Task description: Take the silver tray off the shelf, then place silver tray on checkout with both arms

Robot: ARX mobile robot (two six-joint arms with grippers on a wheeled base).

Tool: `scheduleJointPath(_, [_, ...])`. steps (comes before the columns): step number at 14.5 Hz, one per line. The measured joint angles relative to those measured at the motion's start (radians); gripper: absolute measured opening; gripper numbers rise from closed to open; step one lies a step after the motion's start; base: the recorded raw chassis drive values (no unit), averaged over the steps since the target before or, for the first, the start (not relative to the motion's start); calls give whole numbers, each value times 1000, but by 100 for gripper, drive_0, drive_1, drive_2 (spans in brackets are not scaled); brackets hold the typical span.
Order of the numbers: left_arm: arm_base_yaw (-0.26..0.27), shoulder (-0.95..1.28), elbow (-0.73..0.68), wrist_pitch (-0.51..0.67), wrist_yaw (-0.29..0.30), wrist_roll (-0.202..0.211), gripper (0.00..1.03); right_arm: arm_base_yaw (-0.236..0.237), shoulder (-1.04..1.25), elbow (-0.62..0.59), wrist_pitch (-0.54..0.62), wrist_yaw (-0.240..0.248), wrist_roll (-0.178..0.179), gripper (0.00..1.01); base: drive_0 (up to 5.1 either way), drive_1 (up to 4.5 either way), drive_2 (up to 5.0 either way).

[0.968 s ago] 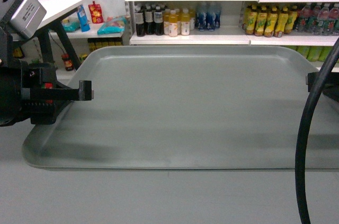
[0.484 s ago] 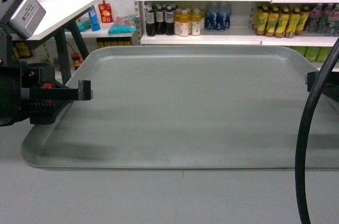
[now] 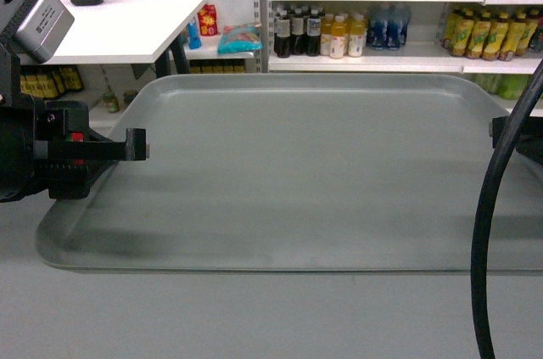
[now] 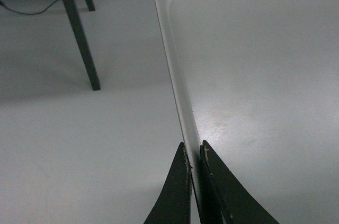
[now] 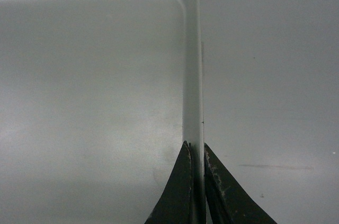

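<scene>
The silver tray [image 3: 305, 172] is held level in the air between the two arms, over grey floor [image 4: 79, 128], clear of any shelf and not yet over the checkout. The left hand [image 4: 195, 152] is clamped on the tray's left rim, one finger on each face of the edge. The right hand [image 5: 195, 152] is clamped on the right rim in the same manner. In the head view only a small part of the right hand shows at the frame edge, behind a thick black cable [image 3: 496, 206].

Judged risks from this state:

- Each grip bears on a thin, low rim only. If the arms drift apart, the rim may slide out of one hand and that side of the tray drops.
- If the arms close toward each other, the wide flat tray may bow or twist in the fingers.
- Unequal height between the hands tilts the tray and loads one grip more than the other.
- A white worktop [image 3: 119, 28] on dark legs stands ahead on the left, before shelves of bottles [image 3: 322, 32]. The tray's far left corner may strike its edge if the base turns or advances without clearance.
</scene>
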Motion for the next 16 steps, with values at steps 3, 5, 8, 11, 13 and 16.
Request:
scheduleJointPath(3, [1, 0, 0, 1, 0, 0, 3, 0, 0, 0, 5, 0, 0, 3, -503, 243, 243])
scheduleJointPath(5, [1, 0, 0, 0, 0, 0, 3, 0, 5, 0, 0, 0, 0, 3, -500, 246, 246])
scheduleJointPath(8, [-1, 0, 0, 0, 0, 0, 3, 0, 5, 0, -3, -3, 0, 3, -489, 257, 257])
scheduleJointPath(11, [2, 0, 0, 0, 0, 0, 3, 0, 4, 0, 3, -2, 0, 3, -495, 250, 250])
scheduleJointPath(13, [1, 0, 0, 0, 0, 0, 3, 0, 5, 0, 2, -2, 0, 3, -509, 237, 237])
scheduleJointPath(16, [2, 0, 0, -2, 0, 0, 3, 1, 5, 0, 3, -2, 0, 3, -507, 238, 238])
